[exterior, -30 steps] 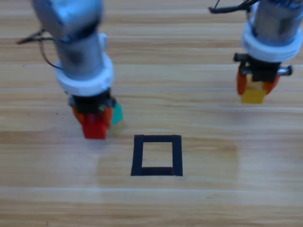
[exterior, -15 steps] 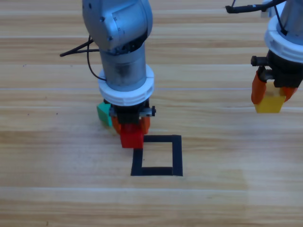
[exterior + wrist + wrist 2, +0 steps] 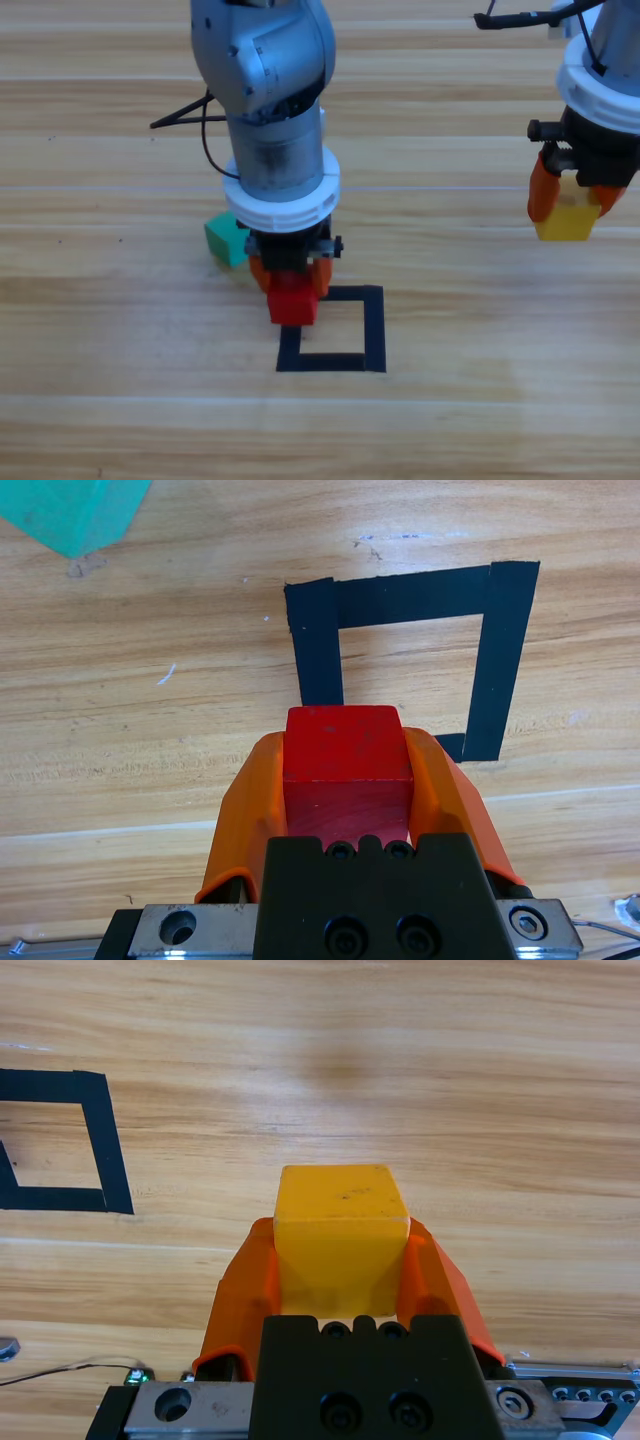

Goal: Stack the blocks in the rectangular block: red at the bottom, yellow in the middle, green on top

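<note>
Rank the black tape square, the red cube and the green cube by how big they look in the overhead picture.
1. Black tape square, largest.
2. Red cube and green cube look about alike; the red one is raised in the left gripper and the green is partly hidden, so I won't rank them.

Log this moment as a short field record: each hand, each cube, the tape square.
left hand: shut on the red cube, at the tape square's upper-left corner
right hand: shut on the yellow cube, off to the right of the square
green cube: on the table, left of the left arm, not held
tape square: no cube inside its opening
stack: not begun
</note>
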You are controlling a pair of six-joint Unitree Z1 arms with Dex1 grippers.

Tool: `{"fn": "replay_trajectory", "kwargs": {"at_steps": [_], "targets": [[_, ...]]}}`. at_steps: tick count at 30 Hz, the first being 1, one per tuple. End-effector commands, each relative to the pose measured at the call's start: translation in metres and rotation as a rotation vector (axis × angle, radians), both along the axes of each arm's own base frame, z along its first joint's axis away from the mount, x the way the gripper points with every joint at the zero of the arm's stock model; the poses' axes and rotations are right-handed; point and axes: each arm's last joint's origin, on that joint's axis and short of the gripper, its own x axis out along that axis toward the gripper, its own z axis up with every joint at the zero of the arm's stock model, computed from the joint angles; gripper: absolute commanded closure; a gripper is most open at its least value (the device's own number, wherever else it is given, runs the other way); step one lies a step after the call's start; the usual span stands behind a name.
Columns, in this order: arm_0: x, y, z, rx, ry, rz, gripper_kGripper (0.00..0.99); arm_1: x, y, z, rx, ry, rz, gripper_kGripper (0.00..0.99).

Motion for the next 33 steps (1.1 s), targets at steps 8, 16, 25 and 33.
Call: {"fn": "replay_trajectory", "kwargs": {"at_steps": [8, 16, 25, 33], "targets": [[-0.008, -0.036, -0.028, 0.012, 0.019, -0.037, 0.872, 0.010, 0.012, -0.036, -0.028, 0.093, 0.015, 0.990], [-0.011, -0.048, -0.033, 0.011, 0.014, -0.016, 0.872, 0.013, 0.015, -0.043, -0.029, 0.102, 0.014, 0.990], [-0.010, -0.047, -0.038, 0.026, 0.015, 0.014, 0.872, 0.015, 0.016, -0.046, -0.028, 0.110, 0.014, 0.990], [-0.011, -0.045, -0.043, 0.047, 0.021, 0.045, 0.872, 0.015, 0.017, -0.048, -0.028, 0.114, 0.015, 0.990]]}}
